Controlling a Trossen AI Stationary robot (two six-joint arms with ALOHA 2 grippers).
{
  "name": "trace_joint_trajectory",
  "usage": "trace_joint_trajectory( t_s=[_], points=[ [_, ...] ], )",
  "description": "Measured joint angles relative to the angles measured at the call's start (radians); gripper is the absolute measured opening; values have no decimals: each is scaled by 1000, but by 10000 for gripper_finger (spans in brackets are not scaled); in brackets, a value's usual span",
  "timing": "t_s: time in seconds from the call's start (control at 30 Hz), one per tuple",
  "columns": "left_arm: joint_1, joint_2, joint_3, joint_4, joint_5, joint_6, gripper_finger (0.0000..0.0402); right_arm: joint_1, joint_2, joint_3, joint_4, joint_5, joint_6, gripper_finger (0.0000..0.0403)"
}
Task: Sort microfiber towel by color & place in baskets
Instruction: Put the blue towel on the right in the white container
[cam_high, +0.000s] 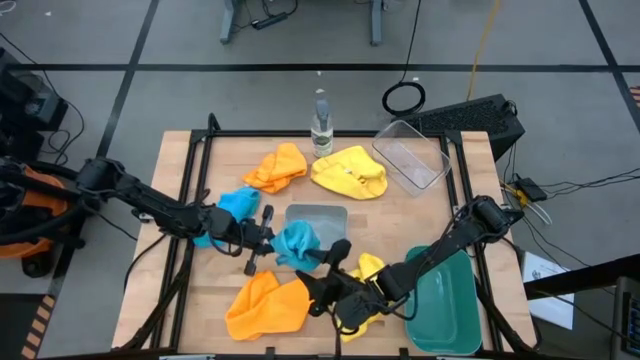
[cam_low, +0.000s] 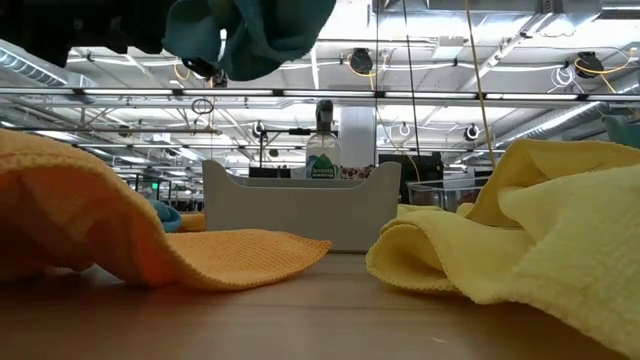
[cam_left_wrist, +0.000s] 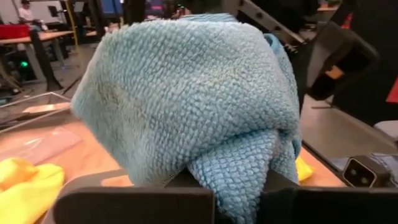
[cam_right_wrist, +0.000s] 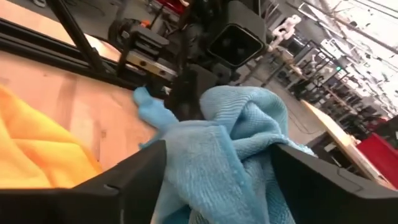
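Blue towel (cam_high: 296, 243): bunched, lifted off the table, clamped in the left gripper (cam_high: 268, 242), whose fingers are closed on it. Right gripper (cam_high: 322, 262): fingers spread apart, one on each side of the same cloth. Grey-blue basket (cam_high: 318, 215): just beyond both sets of fingertips. Orange towel (cam_high: 264, 306): on the table, beside the right fingers. Second blue towel (cam_high: 236, 203): behind the left gripper.

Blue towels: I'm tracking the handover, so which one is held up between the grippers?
The blue towel by the grey-blue basket, gripped by the left gripper; the other blue towel lies under the left arm.
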Motion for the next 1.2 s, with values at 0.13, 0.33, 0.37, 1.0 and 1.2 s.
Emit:
trace_joint_trajectory(
  t_s=[0.13,0.33,0.37,1.0,1.2],
  points=[
    [0,22,0,18,45,0,8,-53,0,0,9,-104,6,300],
    [0,41,0,20,59,-1,9,-112,0,0,14,-204,73,276],
    [0,41,0,23,59,-1,11,-115,0,0,12,-205,76,264],
    [-88,5,1,46,77,-26,252,-37,-45,3,-1,-120,48,36],
    [-100,-92,2,-104,65,-26,260,14,-97,3,-97,10,8,23]
  ],
)
